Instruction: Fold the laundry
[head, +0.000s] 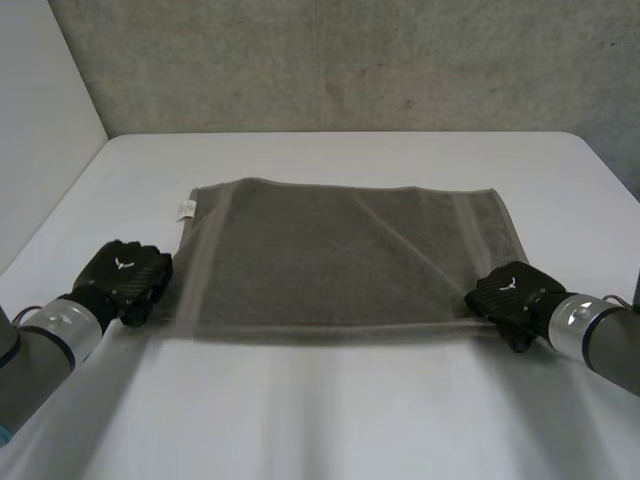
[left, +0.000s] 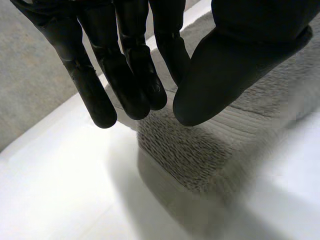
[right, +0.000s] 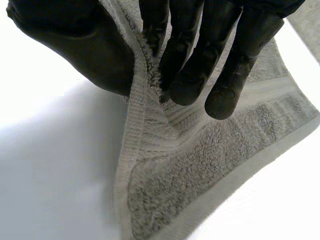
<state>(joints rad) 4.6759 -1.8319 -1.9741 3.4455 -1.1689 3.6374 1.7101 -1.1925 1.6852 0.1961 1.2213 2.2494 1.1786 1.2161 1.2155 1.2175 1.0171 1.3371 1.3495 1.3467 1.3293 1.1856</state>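
Observation:
A grey towel (head: 340, 260) lies spread flat on the white table (head: 350, 420), with a small white label (head: 186, 209) at its far left corner. My left hand (head: 125, 280) is at the towel's near left corner. In the left wrist view, its thumb (left: 225, 60) and fingers (left: 140, 85) close on the side edge just above that corner of the towel (left: 200, 160). My right hand (head: 512, 298) is at the near right corner. There the right hand (right: 200, 60) pinches the towel's edge (right: 200, 175) between thumb and fingers, and the cloth ridges up. The near edge casts a dark shadow on the table.
A grey concrete wall stands behind the table's far edge. A white wall runs along the left side. Bare tabletop surrounds the towel, widest in front of it between my two arms.

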